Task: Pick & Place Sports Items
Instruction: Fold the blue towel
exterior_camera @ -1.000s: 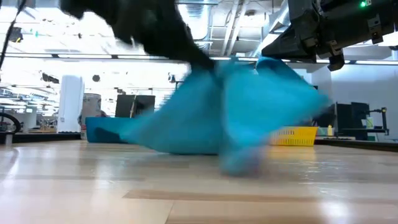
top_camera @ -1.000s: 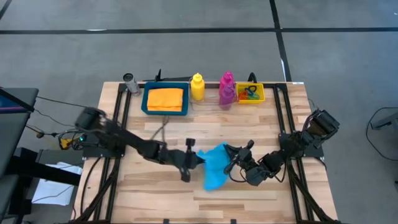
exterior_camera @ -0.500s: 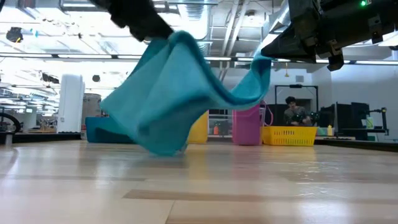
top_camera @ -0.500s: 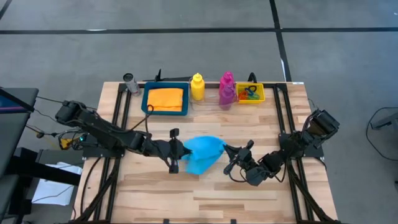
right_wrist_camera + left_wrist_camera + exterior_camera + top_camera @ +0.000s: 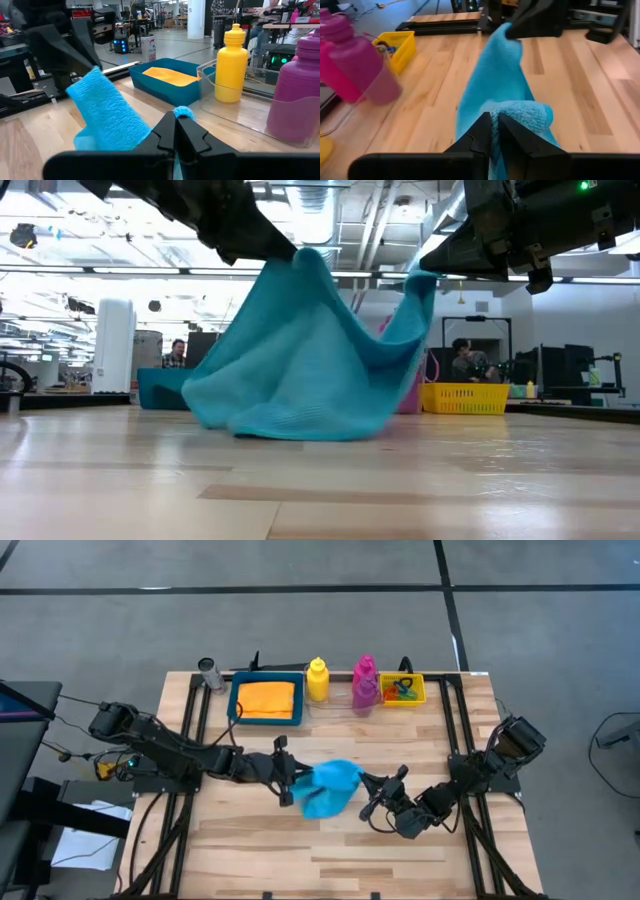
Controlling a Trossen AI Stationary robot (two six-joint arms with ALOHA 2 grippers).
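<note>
The left pincer (image 5: 291,780) has lifted the cyan cloth (image 5: 330,786), spreading it out (jaws nearly closed, cloth pinched between). The right pincer (image 5: 372,794) stays clamped on the opposite corner, so spreading looks underway.

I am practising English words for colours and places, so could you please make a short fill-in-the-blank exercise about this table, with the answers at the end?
1. Both arms hold the ______ cloth between them above the table.
2. The orange cloth lies inside the ______ tray.
3. The bottle standing right beside that tray is ______.
4. The small elastic rings lie in the yellow ______.

Missing words: cyan; blue; yellow; bin
</note>
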